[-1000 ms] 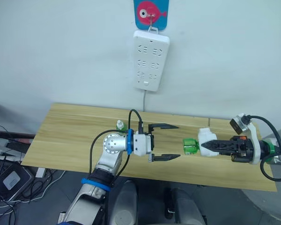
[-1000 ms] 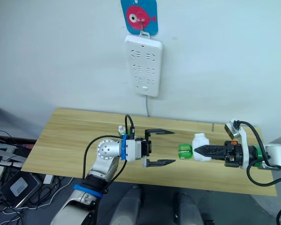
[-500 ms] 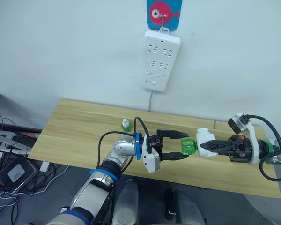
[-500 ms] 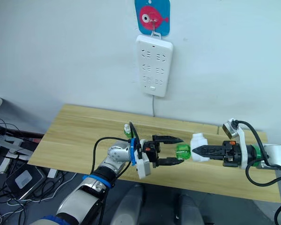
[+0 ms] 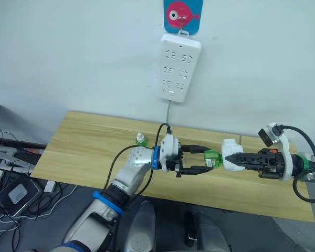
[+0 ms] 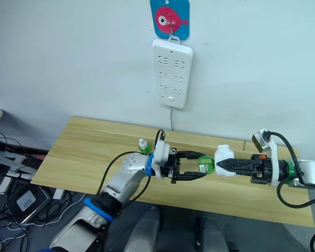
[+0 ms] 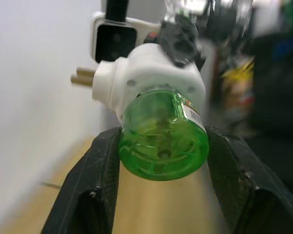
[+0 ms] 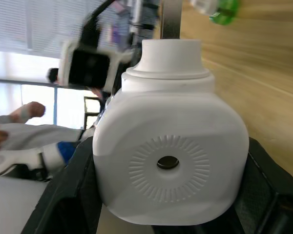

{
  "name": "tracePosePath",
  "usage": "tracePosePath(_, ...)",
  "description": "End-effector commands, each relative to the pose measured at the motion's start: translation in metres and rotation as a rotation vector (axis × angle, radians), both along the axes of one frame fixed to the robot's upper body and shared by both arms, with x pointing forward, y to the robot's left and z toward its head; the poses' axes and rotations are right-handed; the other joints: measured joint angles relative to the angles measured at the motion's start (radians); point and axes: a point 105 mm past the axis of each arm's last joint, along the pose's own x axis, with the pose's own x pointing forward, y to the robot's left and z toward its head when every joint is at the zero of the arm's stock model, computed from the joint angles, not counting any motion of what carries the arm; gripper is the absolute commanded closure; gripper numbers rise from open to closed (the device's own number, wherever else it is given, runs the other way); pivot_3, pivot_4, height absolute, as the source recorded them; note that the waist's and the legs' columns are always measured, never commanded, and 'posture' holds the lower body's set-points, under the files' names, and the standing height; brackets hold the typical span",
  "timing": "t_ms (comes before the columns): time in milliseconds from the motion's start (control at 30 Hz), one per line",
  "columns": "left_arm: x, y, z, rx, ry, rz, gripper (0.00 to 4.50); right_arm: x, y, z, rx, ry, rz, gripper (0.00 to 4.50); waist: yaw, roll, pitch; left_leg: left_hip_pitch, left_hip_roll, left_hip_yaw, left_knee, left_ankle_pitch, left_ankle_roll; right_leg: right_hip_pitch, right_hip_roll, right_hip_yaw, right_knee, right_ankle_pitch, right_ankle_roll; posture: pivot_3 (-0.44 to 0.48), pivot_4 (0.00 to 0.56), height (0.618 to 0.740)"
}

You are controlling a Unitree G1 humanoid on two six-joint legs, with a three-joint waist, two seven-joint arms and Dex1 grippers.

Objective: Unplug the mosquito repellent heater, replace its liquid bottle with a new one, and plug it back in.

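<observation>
The left tool (image 5: 198,160) has closed in from open air to grip the green liquid bottle (image 5: 212,158) of the small white plastic mosquito repellent heater (image 5: 231,155) clamped in the right tool (image 5: 227,158), ready for unscrewing; a spare green bottle (image 5: 140,139) waits behind on the wooden surface (image 5: 84,147), nothing blocking.

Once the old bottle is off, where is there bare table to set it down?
Bare wood lies at the table's left end, left of the spare bottle, and along the back edge under the power strip. The middle front is crowded: the left gripper grips the green bottle on the heater held by the right gripper.
</observation>
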Motion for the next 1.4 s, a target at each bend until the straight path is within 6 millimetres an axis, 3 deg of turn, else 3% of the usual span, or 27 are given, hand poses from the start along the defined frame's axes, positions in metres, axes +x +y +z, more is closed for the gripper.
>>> tracePosePath(33, 0.019, 0.012, 0.027, -0.056, 0.476, -0.030, 2.24, -0.014, 0.005, -0.003, -0.041, 0.026, 0.077, 1.50, -0.010, 0.000, 0.000, 0.000, 0.000, 0.000, 0.000, 0.000, 0.000, 0.001, 0.000, 0.000, 0.000, -0.001, 0.002, 0.247, 0.253, 0.740)
tracePosePath(133, 0.035, 0.020, 0.014, -0.024, 0.873, -0.065, 2.24, -0.012, 0.006, -0.006, -0.066, 0.012, 0.072, 1.50, -0.028, -0.001, 0.001, 0.000, -0.002, -0.001, 0.002, 0.000, 0.001, 0.002, -0.001, -0.001, -0.001, -0.001, 0.002, 0.247, 0.253, 0.740)
tracePosePath(333, 0.022, 0.020, 0.009, 0.027, 0.913, -0.140, 2.24, -0.005, 0.005, -0.009, -0.074, 0.001, 0.042, 1.50, -0.067, -0.001, 0.001, 0.000, -0.002, -0.001, -0.001, 0.000, 0.001, 0.001, -0.001, -0.001, -0.001, -0.001, 0.002, 0.244, 0.253, 0.740)
tracePosePath(567, 0.024, 0.026, 0.014, 0.006, 0.853, -0.105, 0.04, -0.002, 0.001, -0.005, -0.051, -0.003, 0.009, 1.50, -0.081, -0.001, 0.000, 0.000, -0.002, -0.001, -0.001, 0.001, 0.001, 0.001, -0.002, -0.001, -0.001, 0.001, -0.002, 0.230, 0.252, 0.740)
tracePosePath(700, 0.045, 0.048, 0.020, -0.038, 0.773, 0.024, 0.02, -0.002, -0.003, -0.006, -0.051, 0.005, -0.012, 1.50, -0.080, -0.001, 0.000, 0.000, -0.002, -0.001, 0.000, 0.001, 0.001, 0.001, -0.002, -0.001, -0.001, 0.001, -0.002, 0.230, 0.249, 0.740)
tracePosePath(867, 0.048, 0.052, 0.019, 0.066, 0.012, 0.266, 0.02, 0.004, -0.010, -0.005, -0.043, 0.004, -0.062, 1.50, -0.077, 0.000, 0.000, 0.000, -0.002, 0.001, -0.002, 0.001, 0.000, 0.001, -0.003, 0.000, -0.002, 0.002, -0.003, 0.240, 0.248, 0.740)
tracePosePath(1033, 0.029, 0.043, 0.007, 0.088, -0.853, 0.294, 0.02, 0.011, -0.011, -0.002, -0.029, -0.001, -0.082, 1.50, -0.048, 0.000, 0.000, 0.000, -0.002, 0.003, -0.001, 0.001, 0.000, 0.001, -0.003, 0.002, -0.003, 0.002, -0.004, 0.254, 0.247, 0.740)
tracePosePath(1233, 0.000, 0.033, -0.002, -0.071, -1.317, 0.233, 0.02, 0.014, -0.006, -0.001, -0.023, -0.007, -0.071, 1.50, -0.018, 0.000, 0.000, 0.000, -0.002, 0.005, -0.001, 0.000, 0.001, 0.000, -0.003, 0.005, -0.003, 0.002, -0.004, 0.253, 0.244, 0.740)
tracePosePath(1400, -0.005, 0.024, -0.008, -0.127, -1.448, 0.208, 0.02, 0.015, -0.001, 0.002, -0.011, -0.014, -0.058, 1.50, 0.004, 0.000, 0.000, 0.000, -0.002, 0.005, 0.000, 0.000, 0.001, 0.000, -0.003, 0.005, -0.003, 0.003, -0.004, 0.252, 0.243, 0.740)
